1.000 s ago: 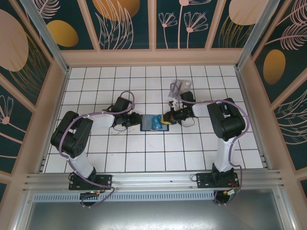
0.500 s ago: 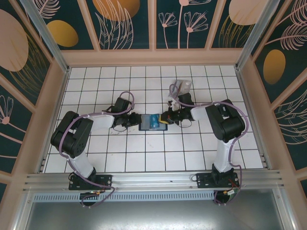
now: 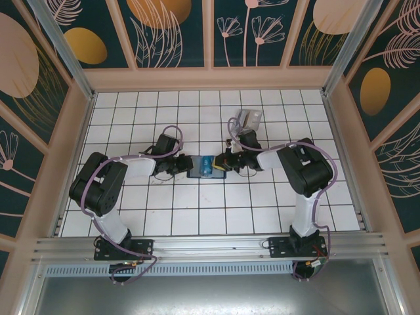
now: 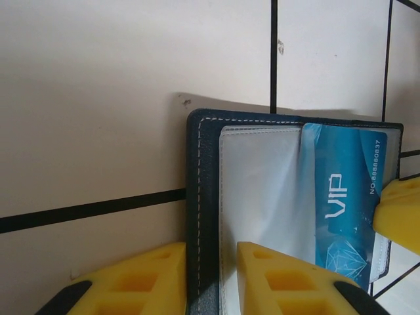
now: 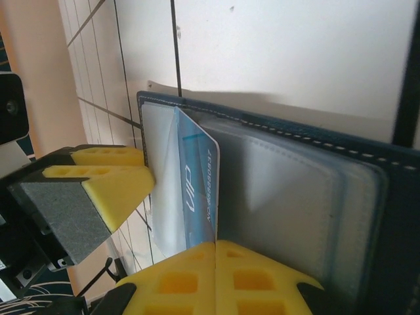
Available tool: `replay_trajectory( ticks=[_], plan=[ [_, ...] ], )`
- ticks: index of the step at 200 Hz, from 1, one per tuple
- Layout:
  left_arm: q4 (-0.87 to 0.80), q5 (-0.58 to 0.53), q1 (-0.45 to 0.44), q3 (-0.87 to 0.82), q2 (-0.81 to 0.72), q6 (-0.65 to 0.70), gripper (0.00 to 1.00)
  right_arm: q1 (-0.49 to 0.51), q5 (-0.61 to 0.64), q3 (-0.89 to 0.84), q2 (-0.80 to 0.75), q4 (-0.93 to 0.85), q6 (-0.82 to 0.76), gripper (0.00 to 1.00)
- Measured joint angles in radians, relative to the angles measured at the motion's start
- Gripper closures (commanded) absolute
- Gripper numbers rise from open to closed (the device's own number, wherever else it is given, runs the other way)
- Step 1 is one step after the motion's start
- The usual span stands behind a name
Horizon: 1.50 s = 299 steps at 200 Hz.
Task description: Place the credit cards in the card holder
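The card holder [image 3: 195, 173] is a navy wallet lying open on the white tiles, its clear inner sleeves [image 4: 262, 197] facing up. A blue "VIP" credit card [image 4: 344, 197] stands partway inside a sleeve near the wallet's middle. My right gripper [image 5: 216, 244] is shut on that card's [image 5: 197, 190] outer end, coming in from the right [image 3: 224, 164]. My left gripper [image 4: 211, 252] straddles the stitched left edge [image 4: 200, 197] of the wallet, yellow fingers pressed close on either side of it. In the top view it [image 3: 183, 166] sits at the wallet's left end.
A clear plastic tray [image 3: 250, 119] lies on the tiles behind the right arm. Wooden walls [image 3: 65, 157] fence the tiled floor on three sides. Open tiles [image 3: 210, 210] stretch in front of the wallet toward the arm bases.
The right gripper has pushed left with the blue card, further over the wallet. The wallet slid slightly left, and the left jaws have narrowed on its edge.
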Motion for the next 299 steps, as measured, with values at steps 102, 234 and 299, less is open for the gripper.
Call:
replay_trajectory(
  ticks=[102,234,299],
  plan=[
    [0.044,-0.012,-0.002,-0.03,-0.015,-0.03,0.74,0.048,0.023,0.016,0.007,-0.013,0.008,1.0],
    [0.043,-0.031,-0.012,-0.028,-0.006,-0.034,0.92,-0.046,-0.084,0.135,-0.017,-0.355,-0.164,1.0],
    [0.043,-0.034,-0.012,-0.028,-0.006,-0.034,0.92,-0.032,-0.141,0.189,0.066,-0.418,-0.209,1.0]
  ],
)
